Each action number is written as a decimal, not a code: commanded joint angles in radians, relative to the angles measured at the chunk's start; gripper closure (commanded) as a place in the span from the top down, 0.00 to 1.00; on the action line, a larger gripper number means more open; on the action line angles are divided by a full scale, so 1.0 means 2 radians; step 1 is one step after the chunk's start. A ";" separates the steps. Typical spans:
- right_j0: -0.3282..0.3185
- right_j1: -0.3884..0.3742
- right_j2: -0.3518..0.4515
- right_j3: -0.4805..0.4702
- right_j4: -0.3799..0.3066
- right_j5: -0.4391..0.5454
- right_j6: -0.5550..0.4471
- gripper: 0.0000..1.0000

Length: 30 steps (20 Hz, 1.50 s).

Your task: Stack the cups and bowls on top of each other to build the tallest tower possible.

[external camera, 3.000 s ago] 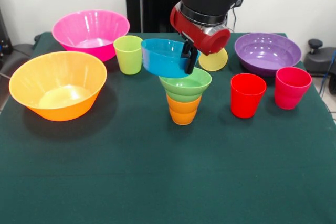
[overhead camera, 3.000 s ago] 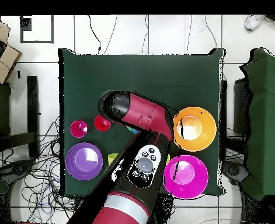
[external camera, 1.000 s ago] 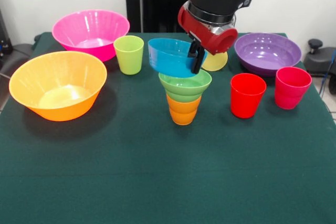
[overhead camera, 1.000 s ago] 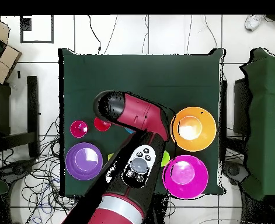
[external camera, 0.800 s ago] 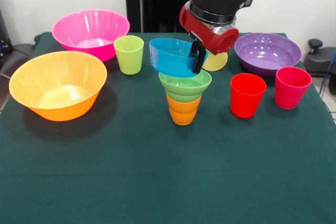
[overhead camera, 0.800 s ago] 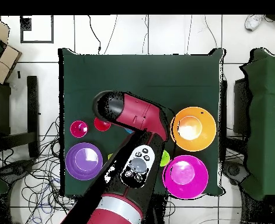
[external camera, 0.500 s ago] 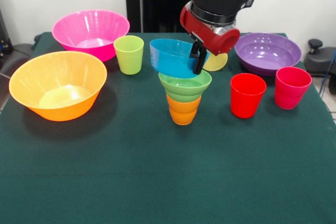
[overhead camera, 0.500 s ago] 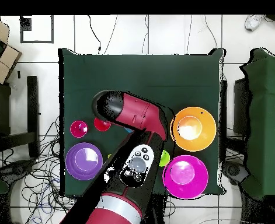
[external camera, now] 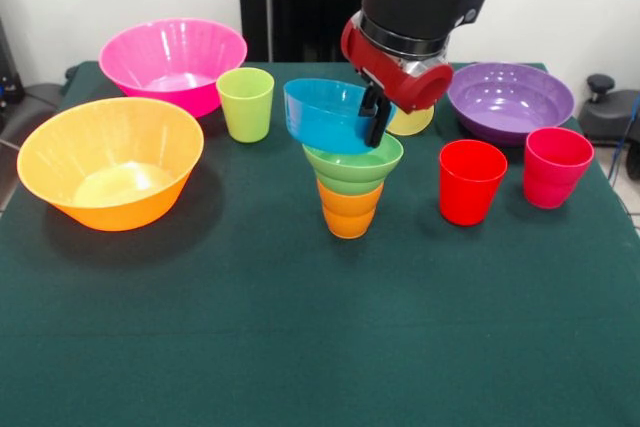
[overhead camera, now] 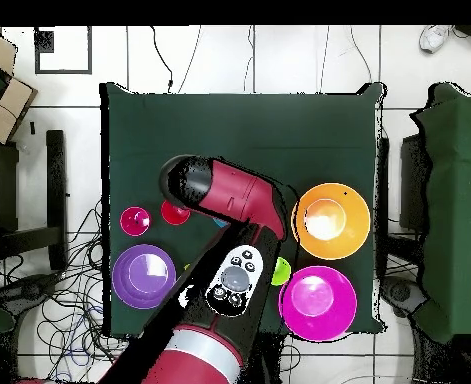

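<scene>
In the front view an orange ribbed cup (external camera: 350,211) stands mid-table with a small light green bowl (external camera: 353,166) sitting on it. My gripper (external camera: 376,117) is shut on the right rim of a small blue bowl (external camera: 328,115). The blue bowl hangs tilted, its base at the green bowl's rim and offset to the left; I cannot tell whether they touch. A lime green cup (external camera: 245,103), a red cup (external camera: 471,181), a pink-red cup (external camera: 556,167) and a pale yellow cup (external camera: 414,121) stand around. In the overhead view the arm (overhead camera: 229,195) hides the tower and the gripper.
The large orange bowl (external camera: 110,159) and large pink bowl (external camera: 172,62) sit at the left, the purple bowl (external camera: 510,99) at the back right. The overhead view shows the orange bowl (overhead camera: 324,220), pink bowl (overhead camera: 318,303), purple bowl (overhead camera: 144,276) and lime cup (overhead camera: 281,270).
Over three seconds the gripper has carried the blue bowl a little to the right, closer over the green bowl. In the last half second it has hardly moved.
</scene>
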 commanded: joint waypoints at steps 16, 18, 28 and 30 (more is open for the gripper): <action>0.016 0.018 0.013 -0.024 0.024 0.031 0.116 0.00; 0.015 0.019 0.013 -0.024 0.025 0.030 0.116 0.00; 0.022 0.023 0.006 -0.027 0.027 0.031 0.122 0.00; 0.024 0.024 0.004 -0.027 0.029 0.032 0.124 0.00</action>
